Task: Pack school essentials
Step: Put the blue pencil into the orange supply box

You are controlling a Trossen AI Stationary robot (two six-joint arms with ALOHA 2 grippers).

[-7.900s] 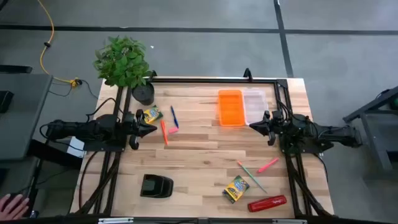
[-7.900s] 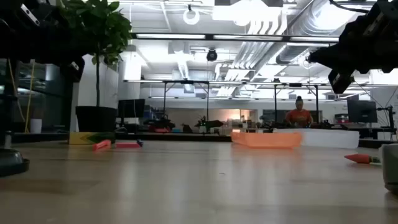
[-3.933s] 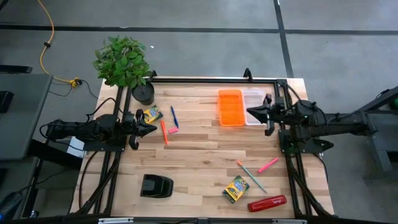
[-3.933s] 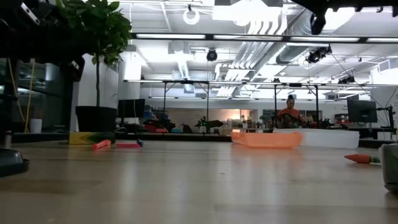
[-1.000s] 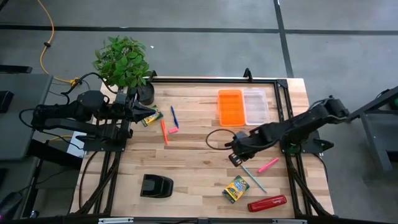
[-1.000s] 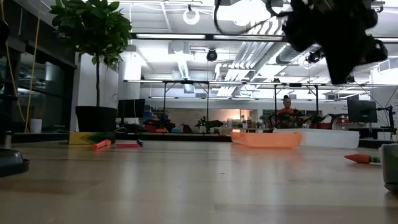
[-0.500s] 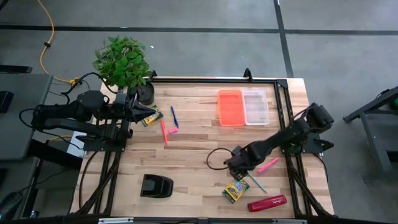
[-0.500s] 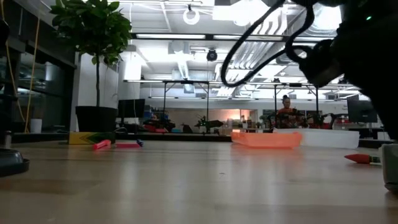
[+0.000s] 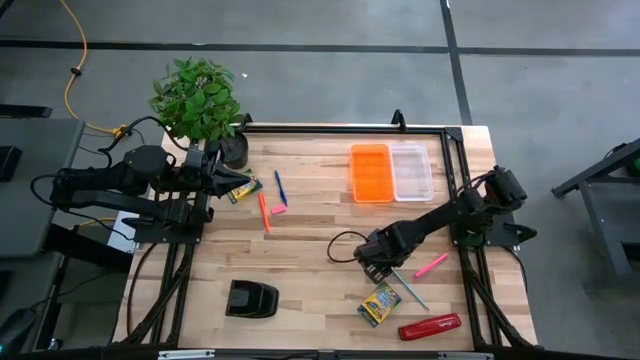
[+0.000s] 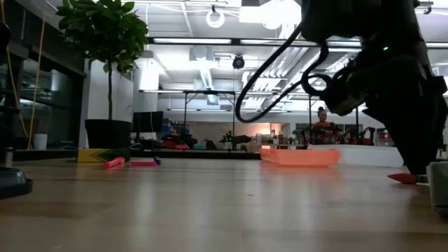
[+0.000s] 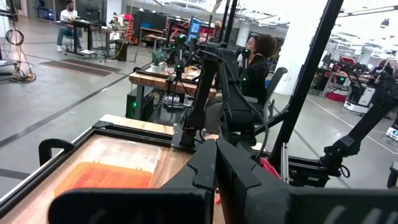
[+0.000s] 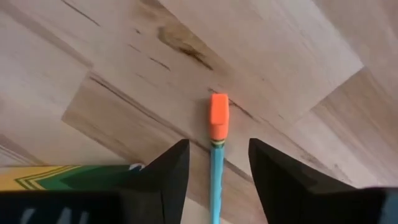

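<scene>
Nothing packed; orange tray (image 9: 370, 173) empty, upper centre; right gripper (image 12: 214, 163) spread astride pencil (image 12: 217, 140); left gripper (image 9: 232, 180) pressed together, upper left.

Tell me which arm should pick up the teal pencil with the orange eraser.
Right. Its end effector hangs open directly over the teal pencil, fingers either side of it, beside the crayon box. The left end effector is shut, far across the table near the plant.

Grey floor (image 9: 320, 70), potted plant (image 9: 198, 98), workbenches behind, seated person (image 11: 256, 59), bright ceiling lights (image 10: 266, 14).
</scene>
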